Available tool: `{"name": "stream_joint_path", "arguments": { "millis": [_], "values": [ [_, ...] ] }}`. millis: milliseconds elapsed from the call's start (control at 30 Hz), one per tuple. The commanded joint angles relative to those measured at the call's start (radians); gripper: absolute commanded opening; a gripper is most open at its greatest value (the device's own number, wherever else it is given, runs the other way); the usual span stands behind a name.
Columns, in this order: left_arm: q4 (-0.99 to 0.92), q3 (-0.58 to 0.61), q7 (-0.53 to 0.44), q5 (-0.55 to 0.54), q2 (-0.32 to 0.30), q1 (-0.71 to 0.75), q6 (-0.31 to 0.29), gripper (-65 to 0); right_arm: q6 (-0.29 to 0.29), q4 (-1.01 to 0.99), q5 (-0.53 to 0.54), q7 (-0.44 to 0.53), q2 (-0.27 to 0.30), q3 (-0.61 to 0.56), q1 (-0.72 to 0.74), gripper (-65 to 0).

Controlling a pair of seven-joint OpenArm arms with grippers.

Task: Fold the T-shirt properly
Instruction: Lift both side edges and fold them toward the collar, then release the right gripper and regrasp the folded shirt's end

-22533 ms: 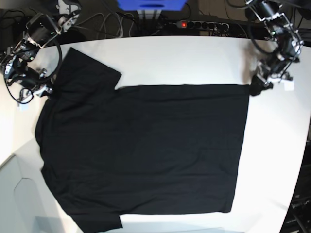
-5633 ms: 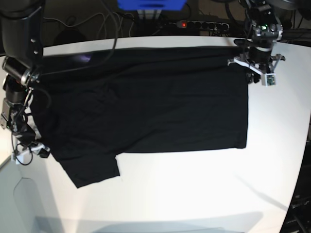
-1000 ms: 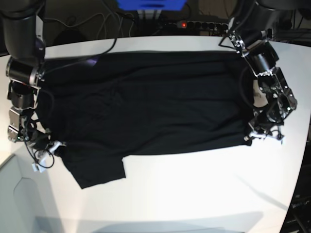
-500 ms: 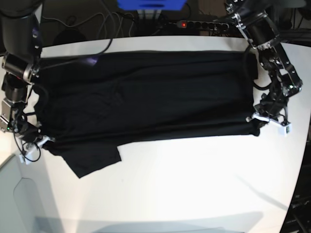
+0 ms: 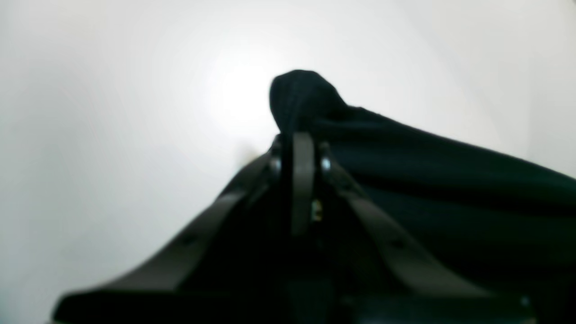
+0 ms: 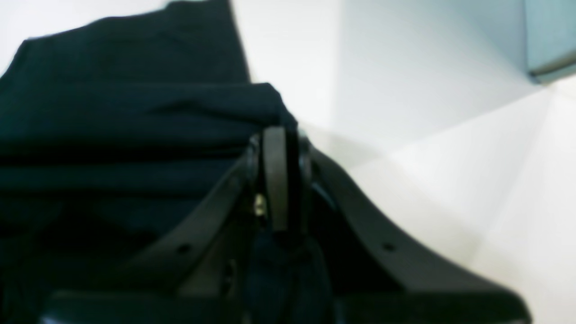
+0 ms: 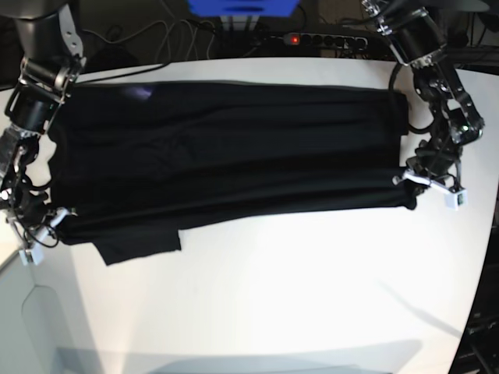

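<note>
The T-shirt [image 7: 226, 156] lies on the white tabletop [image 7: 312, 296] as a wide black band running from one side of the base view to the other. It is doubled over along its length. One short sleeve [image 7: 140, 243] sticks out below the band's near edge, toward the base view's left end.

The left gripper [image 7: 413, 196] sits at the band's near corner on the base view's right. Its jaws are closed on a bunched fold of the T-shirt [image 5: 306, 103]. In the left wrist view the left gripper [image 5: 302, 148] shows narrow jaws with black cloth rising above the tips.

The right gripper [image 7: 56, 224] sits at the band's near corner on the base view's left. Its jaws are also closed on the cloth. In the right wrist view the right gripper [image 6: 275, 144] pinches the edge of the T-shirt [image 6: 135, 121], and layered folds run away from the tips.

No container appears in any view.

Limits of visibility:
- Both wrist views are blurred; the exact contact line between jaws and cloth is not resolvable.
- The lower part of each wrist view is filled by dark gripper structure.
- Cloth texture and seams are hard to make out on the black fabric.
- A power strip [image 7: 327, 39] and cables lie beyond the tabletop's far edge, partly cut off by the frame.
</note>
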Motion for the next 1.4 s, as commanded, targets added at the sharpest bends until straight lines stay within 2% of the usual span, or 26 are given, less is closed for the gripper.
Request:
{"name": "stream_joint_path", "arguments": {
  "millis": [0, 167, 567, 800, 1133, 1367],
  "values": [
    [0.023, -0.006, -0.030, -0.002, -0.021, -0.001, 0.006, -65.0, -0.008, 0.064, 0.009, 0.010, 0.015, 0.008, 0.008, -65.0],
    [0.069, -0.011, -0.030, -0.004, -0.021, 0.032, 0.006, -65.0, -0.008, 0.200, 0.008, -0.010, 0.001, 0.011, -0.086, -65.0],
    [0.230, -0.014, -0.030, -0.002, -0.021, 0.125, 0.006, -65.0, -0.008, 0.395, 0.009, -0.016, -0.057, 0.186, -0.279, -65.0],
    [0.228, -0.014, -0.031, 0.006, -0.021, 0.167, 0.006, -65.0, -0.008, 0.516, 0.009, -0.110, -0.106, 0.283, -0.376, -65.0],
    [0.222, -0.014, -0.031, 0.012, -0.021, 0.214, 0.013, -65.0, -0.008, 0.524, 0.005, -0.130, -0.160, 0.289, -0.485, -65.0],
    [0.222, -0.013, -0.031, 0.124, 0.000, 0.221, 0.009, -65.0, -0.008, 0.524, 0.003, -0.220, -0.158, 0.289, -0.496, -65.0]
  ]
}}
